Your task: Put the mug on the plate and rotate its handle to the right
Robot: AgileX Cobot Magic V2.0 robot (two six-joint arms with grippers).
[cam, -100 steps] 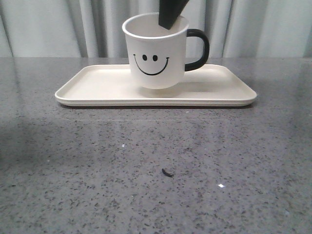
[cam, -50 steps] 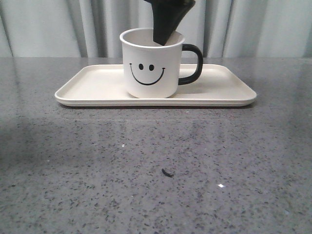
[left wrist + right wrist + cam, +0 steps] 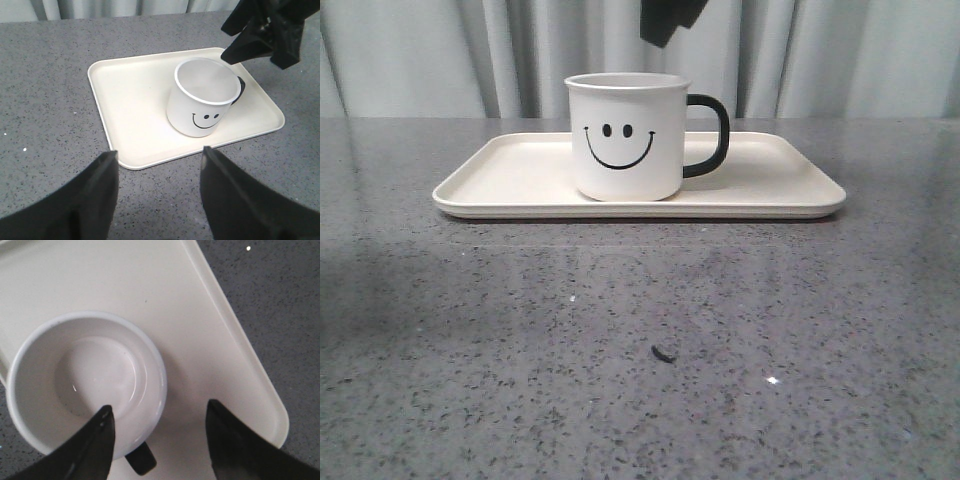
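Observation:
The white mug (image 3: pixel 625 140) with the black smiley face stands upright on the cream plate (image 3: pixel 510 175), its black handle (image 3: pixel 712 135) pointing right. It also shows in the left wrist view (image 3: pixel 202 97) and from above in the right wrist view (image 3: pixel 85 382). My right gripper (image 3: pixel 668 18) is open and empty, hovering above the mug's rim; its jaws (image 3: pixel 160 412) straddle the rim near the handle (image 3: pixel 141 460) without touching. My left gripper (image 3: pixel 159 156) is open and empty, held over the table in front of the plate (image 3: pixel 135 100).
The grey speckled table (image 3: pixel 640 340) spreads in front of the plate, with a small dark speck (image 3: pixel 663 353) on it. Pale curtains (image 3: pixel 420 60) hang behind the table.
My right gripper set the mug down on the plate, let go of its rim and rose clear above it. The mug now stands alone.

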